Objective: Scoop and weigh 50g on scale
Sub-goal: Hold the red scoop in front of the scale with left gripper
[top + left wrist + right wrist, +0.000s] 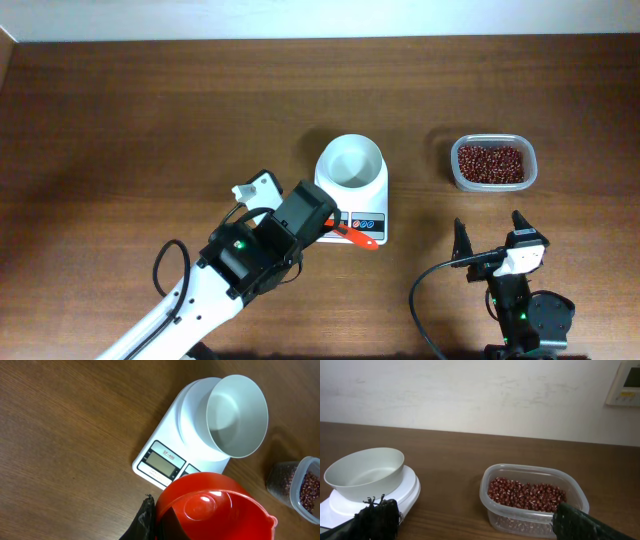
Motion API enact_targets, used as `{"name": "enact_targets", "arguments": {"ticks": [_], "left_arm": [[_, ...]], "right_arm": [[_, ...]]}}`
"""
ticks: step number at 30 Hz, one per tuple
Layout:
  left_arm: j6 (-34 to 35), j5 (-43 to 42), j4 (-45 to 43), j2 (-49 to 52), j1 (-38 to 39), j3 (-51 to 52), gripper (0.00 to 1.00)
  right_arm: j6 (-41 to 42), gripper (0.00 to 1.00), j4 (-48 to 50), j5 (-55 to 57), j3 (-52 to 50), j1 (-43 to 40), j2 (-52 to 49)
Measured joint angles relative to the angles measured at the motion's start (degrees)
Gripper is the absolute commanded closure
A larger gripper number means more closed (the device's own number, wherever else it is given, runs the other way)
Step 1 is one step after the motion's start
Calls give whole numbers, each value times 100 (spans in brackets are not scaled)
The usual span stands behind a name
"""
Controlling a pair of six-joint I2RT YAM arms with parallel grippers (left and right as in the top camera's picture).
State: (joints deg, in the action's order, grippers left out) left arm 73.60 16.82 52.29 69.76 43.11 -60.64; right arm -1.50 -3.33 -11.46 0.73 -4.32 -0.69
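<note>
The beans lie in the tub, off to the right of the scale and well apart from the red scoop. The left jaws pinch the scoop tight over the scale's front edge. To reach the beans, I'd judge the scoop must swing rightward past the empty bowl. The tub's long side runs left to right. The right jaws stand wide, holding nothing, nearer the tub and just in front of it. The brown surface leaves open room between scale and tub.
</note>
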Motion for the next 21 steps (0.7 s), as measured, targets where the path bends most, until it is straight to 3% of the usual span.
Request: {"name": "enact_targets", "arguments": {"ticks": [21], "left_arm": [[-2,417,197,0,0,0,100]], "right_arm": [[-2,1,0,0,0,0,0]]}}
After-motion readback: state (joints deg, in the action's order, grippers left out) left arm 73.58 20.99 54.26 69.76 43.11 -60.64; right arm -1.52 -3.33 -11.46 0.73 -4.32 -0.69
